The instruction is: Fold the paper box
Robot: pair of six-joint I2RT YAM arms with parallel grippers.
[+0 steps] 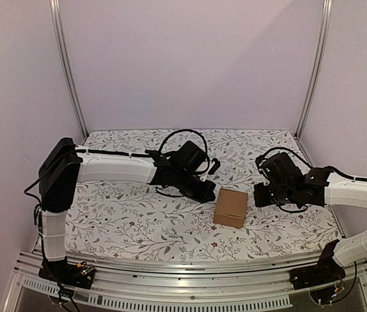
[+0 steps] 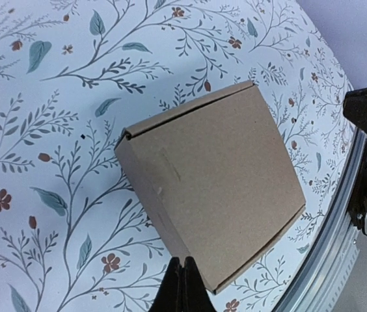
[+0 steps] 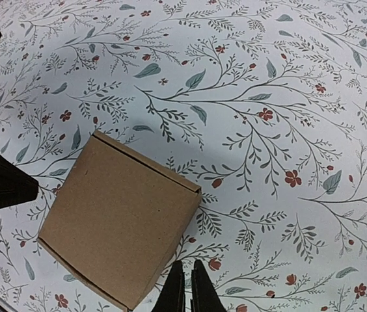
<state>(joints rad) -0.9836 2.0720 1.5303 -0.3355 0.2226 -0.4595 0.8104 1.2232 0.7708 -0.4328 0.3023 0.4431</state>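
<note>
The paper box (image 1: 230,207) is a plain brown closed carton lying flat on the flowered tablecloth, between my two grippers. My left gripper (image 1: 208,192) is just left of the box, shut and empty; in the left wrist view its tips (image 2: 183,281) meet at the box's (image 2: 213,179) near edge. My right gripper (image 1: 261,195) is just right of the box, apart from it. In the right wrist view its tips (image 3: 187,289) are together beside the box's (image 3: 118,218) lower right edge, holding nothing.
The flowered tablecloth (image 1: 138,214) covers the table. A metal rail (image 1: 190,270) runs along the near edge, with the arm bases at its ends. Purple walls and two upright metal posts (image 1: 69,68) close in the back and sides.
</note>
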